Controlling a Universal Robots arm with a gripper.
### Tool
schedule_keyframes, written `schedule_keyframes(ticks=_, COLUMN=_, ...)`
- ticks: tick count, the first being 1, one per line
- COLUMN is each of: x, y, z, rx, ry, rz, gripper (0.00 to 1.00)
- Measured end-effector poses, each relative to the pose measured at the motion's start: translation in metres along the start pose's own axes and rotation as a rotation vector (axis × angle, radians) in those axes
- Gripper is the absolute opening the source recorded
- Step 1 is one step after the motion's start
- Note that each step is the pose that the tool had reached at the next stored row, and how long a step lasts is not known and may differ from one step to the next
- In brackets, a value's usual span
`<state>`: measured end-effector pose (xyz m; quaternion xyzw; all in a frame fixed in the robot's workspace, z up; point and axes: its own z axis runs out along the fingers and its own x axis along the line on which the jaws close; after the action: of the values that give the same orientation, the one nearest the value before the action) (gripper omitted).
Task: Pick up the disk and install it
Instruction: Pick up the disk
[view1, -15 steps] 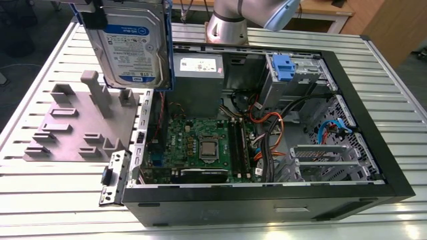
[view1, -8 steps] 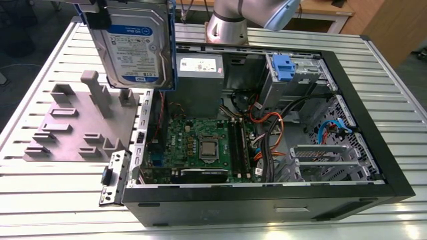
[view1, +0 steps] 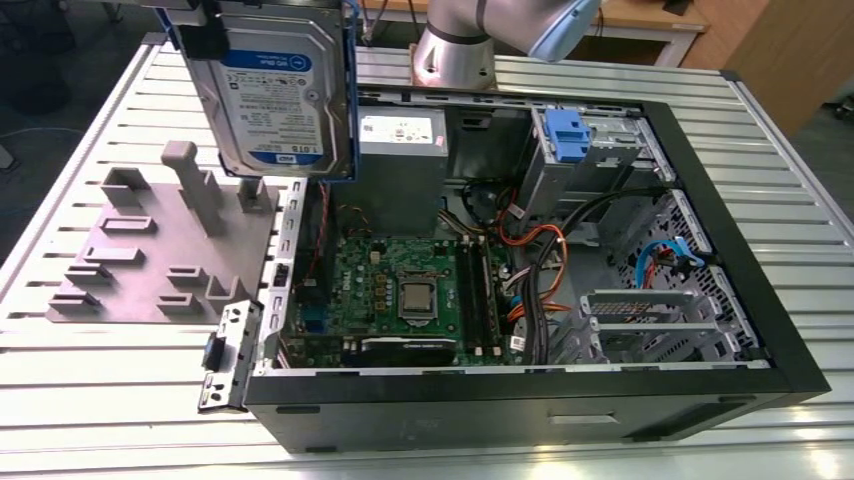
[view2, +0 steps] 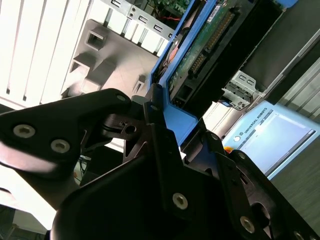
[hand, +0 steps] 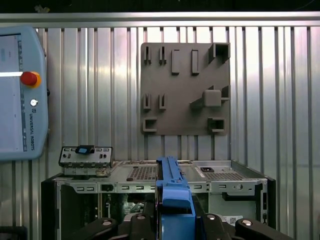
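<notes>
The disk (view1: 274, 90), a silver hard drive with a white-and-blue label in a blue carrier, hangs upright in the air at the exterior view's upper left. It is above the gap between the grey fixture plate (view1: 147, 250) and the open computer case (view1: 747, 250). My gripper (view2: 160, 125) is shut on the carrier's blue edge; the black fingers (hand: 142, 222) clamp it from both sides. In the second wrist view the disk's green circuit board (view2: 200, 50) faces the camera. The blue carrier (hand: 172, 190) points down toward the case in the first wrist view.
Inside the case lie the motherboard (view1: 400, 290), loose cables (view1: 534, 250), a grey power supply (view1: 400, 130) and a silver drive cage with a blue latch (view1: 567, 135). A metal bracket (view1: 220, 360) lies by the case. A teach pendant (hand: 20, 95) is held up beside the slatted table.
</notes>
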<state>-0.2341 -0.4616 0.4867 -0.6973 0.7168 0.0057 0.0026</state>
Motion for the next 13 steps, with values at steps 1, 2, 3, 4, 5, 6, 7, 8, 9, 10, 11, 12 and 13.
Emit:
schedule_keyframes(ticks=1, x=0.0, y=-0.0001, z=0.0, rx=0.0, ry=0.0001, rz=0.0, gripper=0.36)
schedule_keyframes(ticks=2, x=0.0, y=-0.0002, z=0.0, rx=0.0, ry=0.0, rz=0.0, gripper=0.36)
schedule_keyframes(ticks=3, x=0.0, y=-0.0002, z=0.0, rx=0.0, ry=0.0, rz=0.0, gripper=0.36)
schedule_keyframes(ticks=4, x=0.0, y=-0.0003, z=0.0, rx=0.0, ry=0.0, rz=0.0, gripper=0.36)
schedule_keyframes(ticks=5, x=-0.0001, y=-0.0006, z=0.0, rx=-0.0001, ry=0.0001, rz=0.0, gripper=0.36)
schedule_keyframes(ticks=6, x=-0.0001, y=-0.0012, z=-0.0001, rx=-0.0001, ry=0.0001, rz=0.0, gripper=0.36)
schedule_keyframes(ticks=7, x=-0.0001, y=-0.0018, z=0.0, rx=-0.0001, ry=0.0, rz=0.0, gripper=0.36)
schedule_keyframes(ticks=8, x=-0.0001, y=-0.0026, z=-0.0001, rx=-0.0001, ry=0.0, rz=0.0, gripper=0.36)
schedule_keyframes(ticks=9, x=-0.0001, y=-0.0035, z=0.0, rx=-0.0001, ry=0.0, rz=0.0, gripper=0.36)
schedule_keyframes(ticks=10, x=-0.0001, y=-0.0041, z=0.0, rx=0.0, ry=0.0, rz=0.0, gripper=0.36)
schedule_keyframes(ticks=11, x=-0.0001, y=-0.0041, z=0.0, rx=0.0, ry=0.0, rz=0.0, gripper=0.36)
schedule_keyframes(ticks=12, x=-0.0001, y=-0.0041, z=0.0, rx=0.0, ry=0.0, rz=0.0, gripper=0.36)
schedule_keyframes(ticks=13, x=-0.0002, y=-0.0044, z=-0.0001, rx=-0.0001, ry=0.0001, rz=0.0, gripper=0.36)
